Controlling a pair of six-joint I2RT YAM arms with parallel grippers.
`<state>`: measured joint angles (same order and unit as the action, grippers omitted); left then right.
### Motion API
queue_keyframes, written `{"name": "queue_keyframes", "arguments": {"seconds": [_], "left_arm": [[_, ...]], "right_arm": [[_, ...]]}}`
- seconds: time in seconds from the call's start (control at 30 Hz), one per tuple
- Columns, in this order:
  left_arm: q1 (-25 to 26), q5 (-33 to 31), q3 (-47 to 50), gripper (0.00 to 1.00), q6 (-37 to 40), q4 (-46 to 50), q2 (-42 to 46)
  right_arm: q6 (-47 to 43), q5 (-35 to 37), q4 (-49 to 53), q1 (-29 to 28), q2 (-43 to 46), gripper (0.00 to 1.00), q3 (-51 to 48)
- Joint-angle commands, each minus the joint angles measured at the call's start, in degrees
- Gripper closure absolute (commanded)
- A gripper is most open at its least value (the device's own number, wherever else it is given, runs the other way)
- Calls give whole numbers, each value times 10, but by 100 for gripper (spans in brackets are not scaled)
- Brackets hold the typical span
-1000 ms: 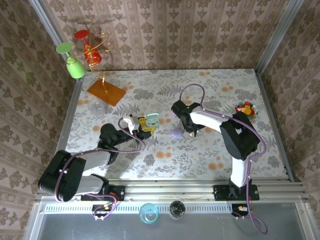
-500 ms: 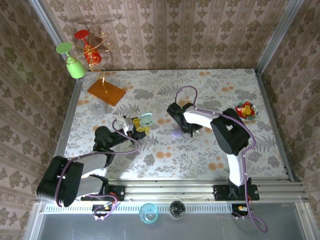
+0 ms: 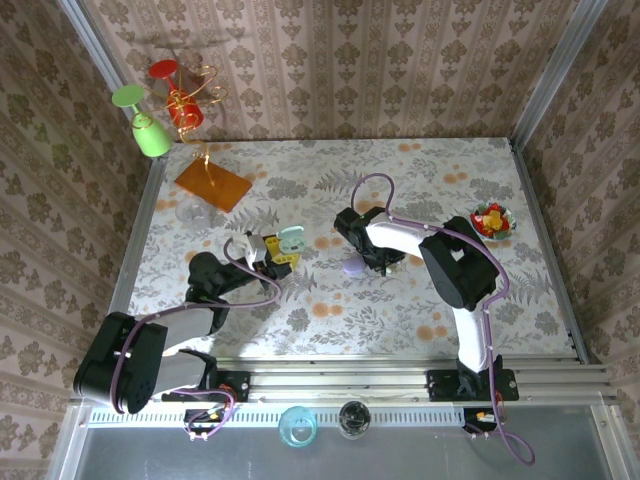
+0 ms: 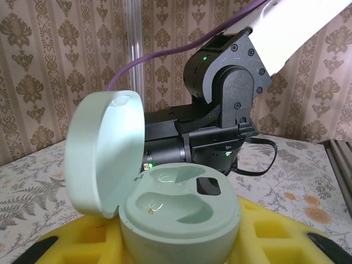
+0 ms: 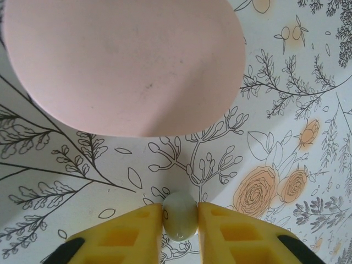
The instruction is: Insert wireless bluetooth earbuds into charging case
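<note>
My left gripper (image 3: 272, 252) is shut on the base of a mint-green charging case (image 4: 181, 217), clamped between its yellow fingers (image 4: 275, 234). The case's lid (image 4: 104, 157) stands open to the left, and both wells are empty. In the top view the case (image 3: 292, 238) sits left of the table's centre. My right gripper (image 3: 363, 258) points down at the table, shut on a tiny pale green earbud (image 5: 180, 215). Both of its yellow fingers (image 5: 234, 231) touch the earbud, which rests on the cloth. A closed pinkish-purple case (image 5: 121, 60) lies just beyond the earbud.
A bowl of red and yellow sweets (image 3: 492, 219) sits at the right. An orange sheet (image 3: 212, 183) and a clear glass (image 3: 192, 212) lie at the back left, below a rack of coloured glasses (image 3: 165, 105). The right arm (image 4: 225, 104) rises close behind the open case.
The right gripper's fingers have closed in onto the earbud. Both arms shifted slightly left early in the second, then held still.
</note>
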<state>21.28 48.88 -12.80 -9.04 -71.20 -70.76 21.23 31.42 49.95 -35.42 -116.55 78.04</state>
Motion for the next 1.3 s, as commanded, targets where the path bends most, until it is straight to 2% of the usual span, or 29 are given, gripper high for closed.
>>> {"name": "queue_keyframes", "arguments": {"seconds": [0.0, 0.2, 0.3, 0.47, 0.6, 0.87, 1.07, 1.27], "left_arm": [[-4, 14, 4, 73, -10, -22, 10], [1, -12, 4, 72, 6, -23, 5], [22, -40, -3, 72, 32, -22, -6], [45, -80, -26, 72, 59, -22, -39], [66, -85, -50, 73, 60, -23, -67], [98, -116, -98, 74, 89, -24, -126], [116, -141, -132, 75, 105, -24, -165], [136, -146, -160, 75, 118, -25, -193]], "right_arm": [[11, 20, 16, -3, -13, 79, 2], [12, 16, 7, -4, 23, 80, -10], [13, -18, -30, 1, 77, 81, -40], [17, -98, -93, 13, 182, 82, -93], [26, -167, -120, 27, 255, 82, -120], [71, -384, -215, 67, 400, 82, -183], [115, -504, -277, 78, 464, 83, -199], [147, -579, -323, 77, 484, 84, -189]]}}
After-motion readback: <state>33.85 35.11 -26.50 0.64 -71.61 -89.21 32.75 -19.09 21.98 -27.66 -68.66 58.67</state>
